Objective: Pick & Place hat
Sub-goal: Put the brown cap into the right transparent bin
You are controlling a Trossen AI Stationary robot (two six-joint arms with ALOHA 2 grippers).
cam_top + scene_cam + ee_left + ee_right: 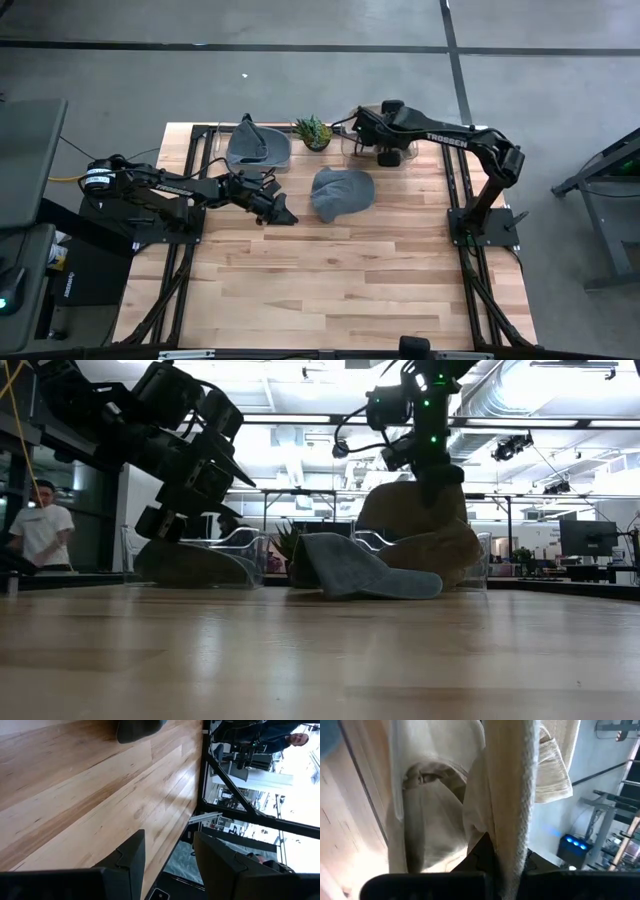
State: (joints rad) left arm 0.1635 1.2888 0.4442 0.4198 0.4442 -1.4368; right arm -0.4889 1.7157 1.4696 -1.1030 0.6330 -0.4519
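A blue-grey hat [342,192] [370,572] lies on the table's middle. My right gripper [386,152] [432,472] [495,870] is over the clear bin [362,150] at the far right, shut on a tan hat [408,510] [435,820]. Another tan hat [445,555] lies in that bin beneath it. My left gripper [278,212] [170,865] hangs open above bare wood, left of the blue-grey hat, with nothing between its fingers. My right gripper pinches the tan hat's stitched brim edge [516,820] between its two fingers, slanting down from above. The brim runs lengthwise out from the fingers. The hat's crown [405,512] hangs below the gripper inside the bin; whether it rests on the hat beneath I cannot tell.
A second bin [258,148] at the far left holds a dark grey hat [190,565]. A small potted plant [315,131] stands between the two bins. The near half of the table [320,290] is bare wood. A person [40,525] stands beyond the table.
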